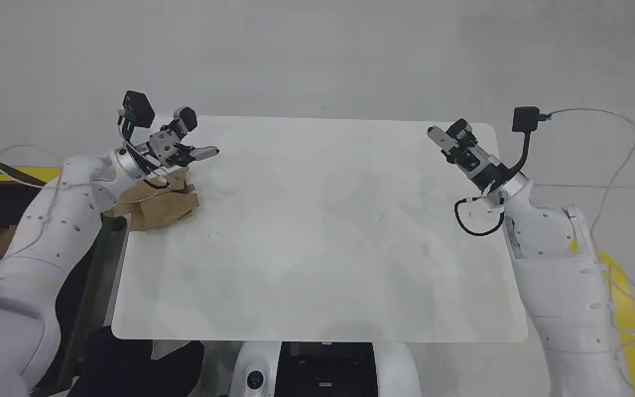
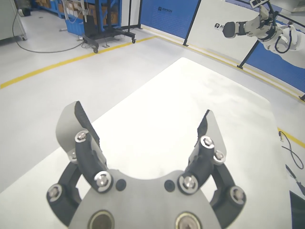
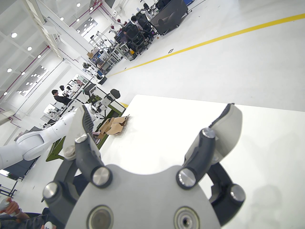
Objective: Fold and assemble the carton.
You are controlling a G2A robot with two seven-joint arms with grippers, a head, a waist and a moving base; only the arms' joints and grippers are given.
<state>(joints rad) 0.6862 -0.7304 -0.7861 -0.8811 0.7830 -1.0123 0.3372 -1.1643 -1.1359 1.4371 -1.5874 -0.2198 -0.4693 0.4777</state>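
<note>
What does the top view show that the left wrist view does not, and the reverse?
Top view alone: the brown carton, lying at the edge of the white table by the left tool. Left wrist view alone: blue partition panels and a black wheeled stand in the room. Both: the white table, the left tool, open, and the right arm.

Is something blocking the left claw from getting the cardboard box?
No, nothing visible. The left gripper is open, close by the carton at the edge of the table, with no other thing between them.
</note>
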